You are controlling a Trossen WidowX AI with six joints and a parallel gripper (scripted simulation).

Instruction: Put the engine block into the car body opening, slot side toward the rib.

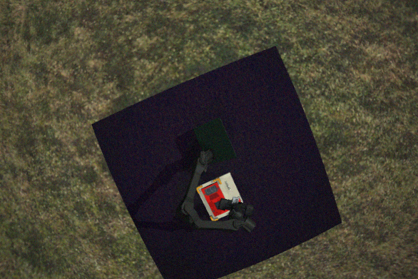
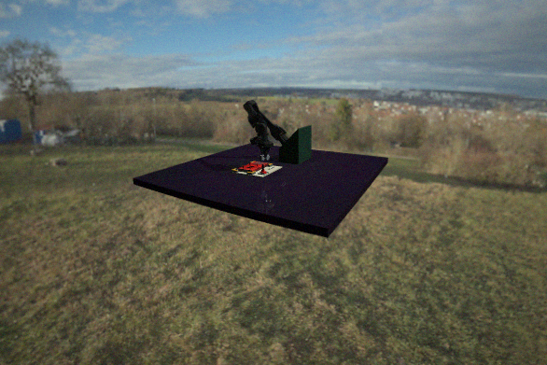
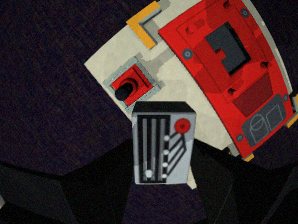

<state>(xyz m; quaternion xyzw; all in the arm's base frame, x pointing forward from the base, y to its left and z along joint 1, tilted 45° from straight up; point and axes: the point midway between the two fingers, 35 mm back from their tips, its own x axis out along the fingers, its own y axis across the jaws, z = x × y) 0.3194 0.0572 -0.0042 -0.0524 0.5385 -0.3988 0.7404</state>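
pincer (image 1: 235, 202) (image 2: 265, 155) (image 3: 161, 145): closed on the engine block, held above the worktop (image 1: 285, 143) (image 2: 299, 206) (image 3: 45, 120);
engine block (image 1: 235, 199) (image 2: 265, 158) (image 3: 176, 155): gripped by its sides; slot side not discernible;
long axis: upright in the wrist view, set askew to the opening's slanting one; a turn probably needed;
car body (image 1: 218, 211) (image 2: 254, 167) (image 3: 200, 65): just beyond the block;
opening (image 1: 217, 205) (image 3: 231, 45): up and right of the pincer in the wrist view, still unfilled.

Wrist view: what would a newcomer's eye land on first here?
Probably the bright red car body, lying on the cream board at upper right. Next, the silver engine block with its black stripes and red disc, held in the end effector at lower centre, in front of the board.
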